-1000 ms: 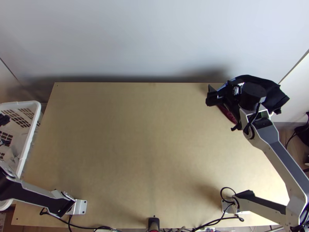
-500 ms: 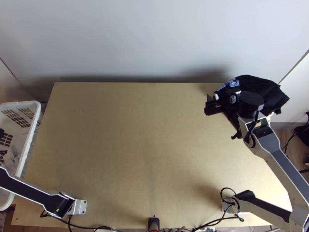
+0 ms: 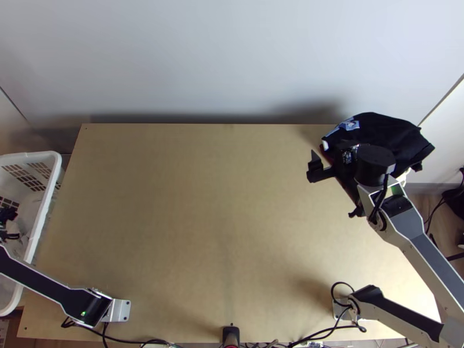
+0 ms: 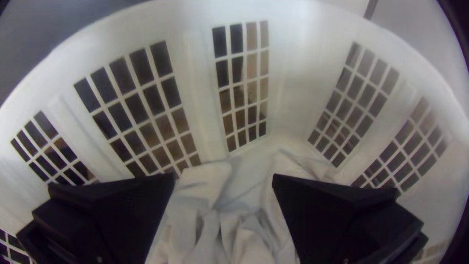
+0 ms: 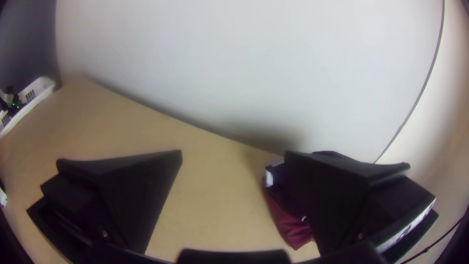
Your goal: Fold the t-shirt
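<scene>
From my station, the pale wall is the largest thing I see, standing behind the light wooden table. My right arm extends over the table's right side, and my left arm crosses its near left corner. Beside the table's left edge sits the white plastic basket, with slotted sides. On the table's far right corner, and past its edge, I've got a bunched dark pile, with a wine-red cloth at its side. A smaller white cloth lies crumpled in the bottom of the basket; I can't tell which piece is the t-shirt. My left gripper is inside the basket, its fingers wide apart above the white cloth, gripping nothing. My right gripper is at the pile's left side, fingers also spread, nothing between them. Smallest is a blue-and-white patch on the dark pile.
</scene>
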You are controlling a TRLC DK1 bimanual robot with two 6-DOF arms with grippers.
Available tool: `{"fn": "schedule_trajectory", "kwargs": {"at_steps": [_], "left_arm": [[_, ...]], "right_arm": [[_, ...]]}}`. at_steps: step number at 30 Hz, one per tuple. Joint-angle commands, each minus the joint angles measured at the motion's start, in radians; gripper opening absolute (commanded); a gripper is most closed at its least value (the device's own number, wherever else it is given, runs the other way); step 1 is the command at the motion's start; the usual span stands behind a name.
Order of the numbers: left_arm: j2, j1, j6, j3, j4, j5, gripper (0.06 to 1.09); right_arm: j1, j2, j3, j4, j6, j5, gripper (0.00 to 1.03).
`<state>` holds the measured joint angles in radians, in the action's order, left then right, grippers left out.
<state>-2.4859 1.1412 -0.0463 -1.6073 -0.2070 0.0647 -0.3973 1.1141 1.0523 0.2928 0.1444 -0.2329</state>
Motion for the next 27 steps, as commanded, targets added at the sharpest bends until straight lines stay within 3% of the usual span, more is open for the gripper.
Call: {"fn": "schedule_trajectory", "kwargs": {"at_steps": [1, 11, 22, 24, 27], "left_arm": [[-0.16, 0.029, -0.032, -0.091, 0.009, -0.032, 1.03], [-0.231, 0.04, -0.069, -0.102, 0.009, -0.057, 1.03], [-0.329, 0.04, -0.096, -0.19, 0.112, -0.12, 1.03], [-0.331, 0.04, -0.098, -0.189, 0.136, -0.118, 0.86], [-0.331, 0.04, -0.106, -0.189, 0.155, -0.112, 0.38]], "right_arm": [[-0.015, -0.01, 0.002, 0.022, 0.011, -0.026, 0.98], [-0.017, -0.008, 0.012, 0.025, 0.015, -0.032, 0.98], [-0.029, -0.01, 0.057, 0.049, 0.043, -0.052, 0.98], [-0.029, -0.011, 0.055, 0.051, 0.043, -0.054, 0.98], [-0.029, -0.013, 0.051, 0.051, 0.041, -0.055, 0.98]]}}
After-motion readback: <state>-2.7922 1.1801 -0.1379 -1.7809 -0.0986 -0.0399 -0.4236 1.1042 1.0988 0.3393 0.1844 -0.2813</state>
